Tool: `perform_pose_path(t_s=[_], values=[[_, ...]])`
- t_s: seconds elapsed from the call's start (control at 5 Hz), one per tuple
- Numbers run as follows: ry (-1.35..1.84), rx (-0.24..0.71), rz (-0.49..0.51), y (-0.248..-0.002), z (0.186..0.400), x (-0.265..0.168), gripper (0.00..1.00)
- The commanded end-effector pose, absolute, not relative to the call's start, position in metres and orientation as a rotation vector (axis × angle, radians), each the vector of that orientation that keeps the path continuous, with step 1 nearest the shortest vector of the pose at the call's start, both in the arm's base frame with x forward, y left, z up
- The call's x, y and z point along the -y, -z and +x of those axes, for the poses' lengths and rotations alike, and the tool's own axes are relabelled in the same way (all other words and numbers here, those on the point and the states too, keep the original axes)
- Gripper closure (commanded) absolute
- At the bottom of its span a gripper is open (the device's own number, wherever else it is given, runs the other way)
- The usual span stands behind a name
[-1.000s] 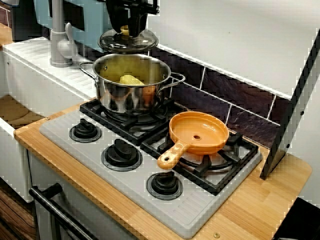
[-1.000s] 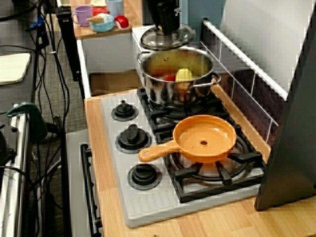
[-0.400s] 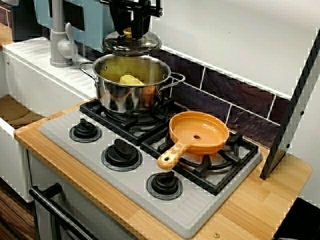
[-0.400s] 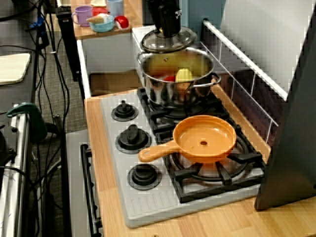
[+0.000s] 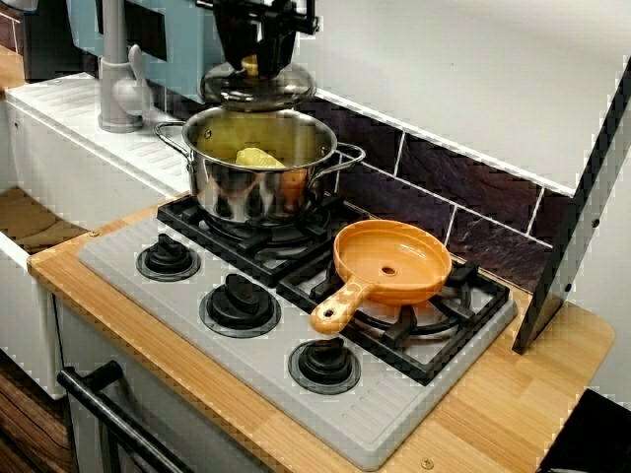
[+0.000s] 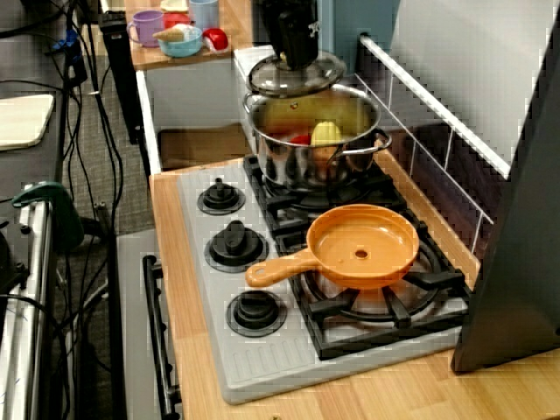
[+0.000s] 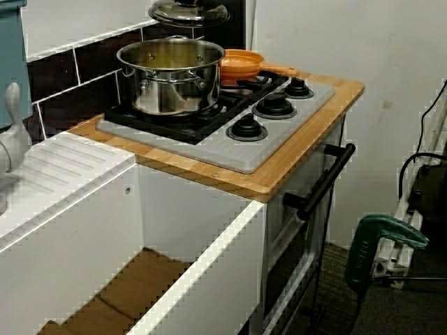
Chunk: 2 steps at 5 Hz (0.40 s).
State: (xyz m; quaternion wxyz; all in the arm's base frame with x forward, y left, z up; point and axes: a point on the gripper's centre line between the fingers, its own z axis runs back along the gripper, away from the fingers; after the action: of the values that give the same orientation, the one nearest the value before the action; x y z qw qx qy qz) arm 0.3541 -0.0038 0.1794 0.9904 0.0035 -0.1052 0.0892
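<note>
The glass lid has edged a little closer to the steel pot than a second ago. I see my gripper pinched on the lid's knob from above. The lid hangs level directly beneath it, just over the pot's back rim and not touching it. A yellow piece lies in the pot. The orange pan sits on the neighbouring burner.

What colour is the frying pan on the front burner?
Orange, handle included; the frying pan is partly hidden by the pot in the view from the side.
</note>
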Motion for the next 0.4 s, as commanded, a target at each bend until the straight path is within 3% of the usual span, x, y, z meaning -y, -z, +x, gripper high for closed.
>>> perform_pose_path(t_s=[0.0, 0.2], values=[[-0.188, 0.272, 0.001, -0.2002, 0.3370, 0.0033, 1.00], [-0.186, 0.267, 0.005, -0.1982, 0.3326, 0.0016, 1.00]])
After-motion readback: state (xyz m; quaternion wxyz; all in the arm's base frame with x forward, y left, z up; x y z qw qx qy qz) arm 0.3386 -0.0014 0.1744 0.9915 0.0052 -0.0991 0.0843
